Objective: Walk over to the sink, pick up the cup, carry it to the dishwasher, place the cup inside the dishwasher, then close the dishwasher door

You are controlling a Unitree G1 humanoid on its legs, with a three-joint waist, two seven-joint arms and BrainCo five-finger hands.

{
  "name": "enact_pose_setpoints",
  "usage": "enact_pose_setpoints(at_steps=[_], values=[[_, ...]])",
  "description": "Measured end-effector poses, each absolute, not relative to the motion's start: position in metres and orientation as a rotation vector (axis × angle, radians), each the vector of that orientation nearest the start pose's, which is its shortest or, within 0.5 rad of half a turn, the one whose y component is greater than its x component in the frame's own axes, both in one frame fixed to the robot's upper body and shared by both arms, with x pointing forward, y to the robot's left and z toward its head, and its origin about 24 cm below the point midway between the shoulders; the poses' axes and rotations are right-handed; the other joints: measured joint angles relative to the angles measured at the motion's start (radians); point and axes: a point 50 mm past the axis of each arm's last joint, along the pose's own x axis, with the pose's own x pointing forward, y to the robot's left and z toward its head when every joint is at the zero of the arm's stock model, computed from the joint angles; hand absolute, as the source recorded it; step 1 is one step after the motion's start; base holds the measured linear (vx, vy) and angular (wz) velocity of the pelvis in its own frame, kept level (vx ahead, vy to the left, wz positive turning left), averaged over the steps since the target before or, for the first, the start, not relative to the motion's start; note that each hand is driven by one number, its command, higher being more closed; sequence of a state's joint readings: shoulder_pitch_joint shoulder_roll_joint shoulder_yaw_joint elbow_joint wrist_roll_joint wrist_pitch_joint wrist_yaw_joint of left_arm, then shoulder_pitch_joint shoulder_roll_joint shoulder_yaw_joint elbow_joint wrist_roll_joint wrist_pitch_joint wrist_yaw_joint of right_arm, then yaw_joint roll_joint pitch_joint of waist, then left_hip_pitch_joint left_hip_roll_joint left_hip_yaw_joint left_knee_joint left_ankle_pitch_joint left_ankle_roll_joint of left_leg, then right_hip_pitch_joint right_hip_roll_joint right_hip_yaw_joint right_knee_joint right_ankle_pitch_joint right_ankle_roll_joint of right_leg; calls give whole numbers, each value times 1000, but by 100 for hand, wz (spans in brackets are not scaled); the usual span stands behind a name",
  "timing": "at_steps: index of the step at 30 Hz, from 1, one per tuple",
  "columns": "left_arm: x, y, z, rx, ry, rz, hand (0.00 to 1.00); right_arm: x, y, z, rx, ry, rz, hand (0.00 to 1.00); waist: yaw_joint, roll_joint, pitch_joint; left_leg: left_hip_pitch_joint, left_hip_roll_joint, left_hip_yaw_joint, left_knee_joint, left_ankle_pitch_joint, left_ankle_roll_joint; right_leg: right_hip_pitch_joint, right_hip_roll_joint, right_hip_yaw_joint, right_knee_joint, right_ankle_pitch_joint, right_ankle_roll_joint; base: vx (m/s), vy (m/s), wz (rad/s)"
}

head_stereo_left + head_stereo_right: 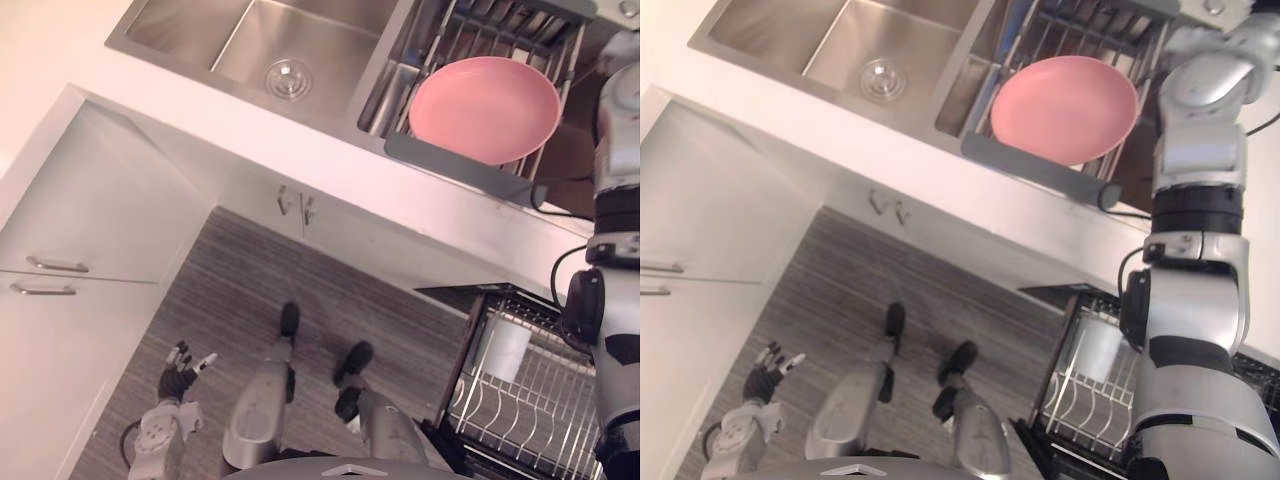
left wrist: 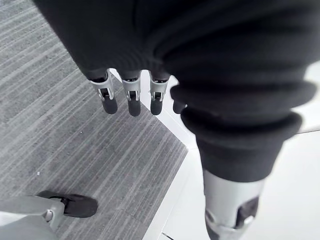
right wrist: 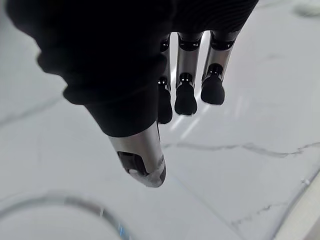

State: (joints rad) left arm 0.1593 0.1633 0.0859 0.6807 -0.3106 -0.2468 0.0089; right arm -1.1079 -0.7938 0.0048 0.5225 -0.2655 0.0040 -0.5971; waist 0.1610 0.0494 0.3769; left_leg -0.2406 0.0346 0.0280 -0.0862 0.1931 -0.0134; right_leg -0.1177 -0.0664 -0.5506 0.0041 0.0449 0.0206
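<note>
A long white counter (image 1: 330, 170) is running across the scene from far left to near right. A steel sink (image 1: 190, 30) is sitting in it on the far side. White cabinets (image 1: 90, 210) are standing on the left, and a grey striped floor (image 1: 300, 270) is lying in front of them.

On the near right, under the counter, a dishwasher (image 1: 452, 292) is standing open with its wire basket (image 1: 545, 400) showing. A dish rack (image 1: 480, 25) is sitting over the sink's right basin, and a round pink plate (image 1: 485, 108) is lying in it, face up.

A pale cup (image 1: 505, 350) is sitting in the far left corner of the wire basket. Its long axis is looking close to upright, leaning slightly. Which end is pointing up cannot be told.

The right hand (image 3: 186, 85) is hovering over the white counter with its fingers straight and slightly spread, holding nothing. A curved rim (image 3: 75, 204) is showing just beside it; what it belongs to cannot be told.

The left hand (image 1: 180, 378) is hanging low on the near left above the floor beside the cabinets, fingers loosely relaxed and empty.
</note>
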Motion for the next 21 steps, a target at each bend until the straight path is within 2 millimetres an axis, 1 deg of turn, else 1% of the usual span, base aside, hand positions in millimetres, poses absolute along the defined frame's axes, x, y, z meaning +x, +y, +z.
enact_pose_setpoints(at_steps=[1, 2, 4, 6, 7, 8, 10, 12, 14, 15, 17, 18, 20, 21], values=[[147, 235, -102, -119, 554, 323, 0, 332, -279, 361, -781, -834, -864, 0, -6, -12, -13, 0, 1, 1, 0, 0, 0, 0, 1, 0, -3, -1, 0, 71, -46, -3], [144, 238, -102, -109, 561, 326, 0, 336, -272, 355, -862, -806, -771, 0, -10, -32, -29, 2, 2, 3, 0, -1, 0, 4, 4, 1, -10, -1, 0, 90, -55, -3], [143, 241, -102, -104, 567, 330, 0, 338, -274, 350, -913, -760, -709, 0, -10, -47, -37, 10, 2, 3, 0, -3, 0, 14, 5, 0, -16, -1, 0, 68, -38, 0], [138, 248, -102, -106, 570, 355, 0, 340, -277, 342, -965, -706, -626, 0, -11, -72, -54, 17, 2, 6, 0, -14, -2, 22, 6, 2, -20, -3, 2, 59, -20, -3], [136, 250, -103, -103, 574, 358, 0, 341, -276, 342, -977, -702, -604, 0, -13, -78, -57, 18, 2, 8, 0, -14, -1, 23, 6, 4, -21, -3, 2, 74, -11, -6], [135, 252, -102, -89, 577, 355, 0, 339, -276, 342, -1050, -700, -575, 0, -14, -86, -62, 23, 1, 12, 0, -15, 1, 27, 6, 9, -25, -3, 2, 61, -5, -4], [133, 254, -102, -85, 578, 362, 0, 335, -273, 340, -1162, -706, -535, 0, -13, -94, -66, 35, 0, 17, 0, -18, 3, 40, 6, 12, -30, -4, 3, 52, 0, -5], [128, 260, -102, -73, 585, 385, 0, 332, -263, 334, -1281, -712, -451, 0, -15, -112, -81, 48, 0, 24, 0, -25, 2, 52, 7, 18, -40, -4, 3, 59, -7, -12], [123, 267, -101, -40, 598, 385, 0, 331, -259, 324, -1322, -690, -369, 0, -26, -140, -100, 48, 3, 25, 0, -28, 2, 55, 12, 19, -47, -4, 3, 54, -18, -4], [123, 267, -101, -38, 599, 386, 0, 331, -259, 319, -1332, -674, -346, 0, -29, -147, -105, 48, 4, 26, 0, -28, 2, 56, 14, 20, -49, -4, 3, 35, -12, 0], [123, 268, -101, -36, 598, 387, 0, 334, -261, 300, -1366, -582, -254, 0, -35, -169, -120, 54, 5, 27, 0, -29, 1, 65, 18, 20, -56, -4, 3, 17, -1, 1], [122, 268, -101, -36, 598, 388, 0, 335, -262, 295, -1372, -564, -235, 0, -34, -174, -123, 55, 6, 28, 0, -29, 1, 65, 18, 20, -56, -4, 3, 0, 0, 0], [121, 272, -100, -36, 594, 407, 0, 333, -259, 280, -1392, -527, -161, 0, -35, -186, -131, 56, 9, 29, 0, -29, 1, 66, 21, 21, -56, -4, 3, 2, 3, -2], [121, 273, -100, -31, 593, 410, 0, 332, -259, 277, -1397, -519, -143, 0, -35, -186, -131, 59, 10, 30, 0, -29, 1, 68, 21, 21, -56, -4, 3, -5, 16, -4]])
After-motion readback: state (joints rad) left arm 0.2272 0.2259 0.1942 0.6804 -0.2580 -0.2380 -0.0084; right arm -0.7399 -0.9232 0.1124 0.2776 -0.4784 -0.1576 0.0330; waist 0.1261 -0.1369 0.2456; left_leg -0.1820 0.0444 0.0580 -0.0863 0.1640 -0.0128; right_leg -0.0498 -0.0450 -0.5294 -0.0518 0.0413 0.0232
